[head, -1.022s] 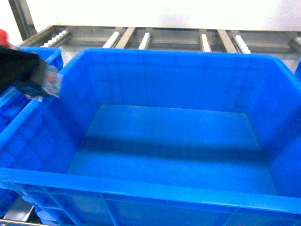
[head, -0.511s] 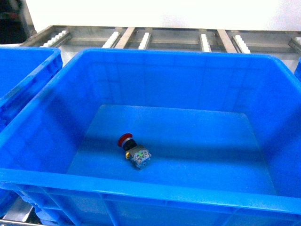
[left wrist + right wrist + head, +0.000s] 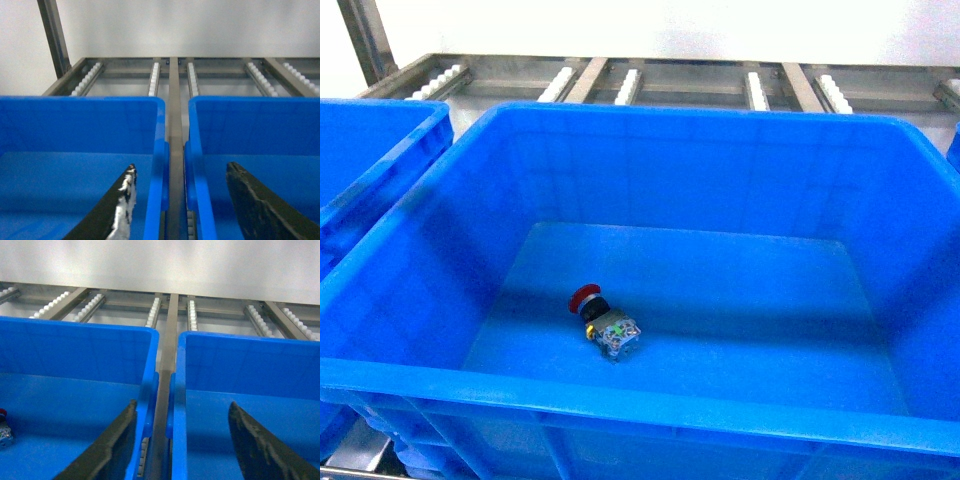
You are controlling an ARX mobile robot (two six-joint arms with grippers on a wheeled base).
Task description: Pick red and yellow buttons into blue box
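The red-capped push-button switch (image 3: 601,321) now lies inside the deep bright-blue plastic bin (image 3: 640,395), dropped a second ago; both the left gripper (image 3: 180,200) and right gripper (image 3: 182,440) hang spread, empty; yellow remains.

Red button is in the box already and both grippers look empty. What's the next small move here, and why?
Probably send one arm off to find the yellow button. The red button lies on its side on the floor of the blue box, with no yellow one beside it. The left gripper and right gripper both hang open and empty over gaps between bins, and no view shows the yellow one.
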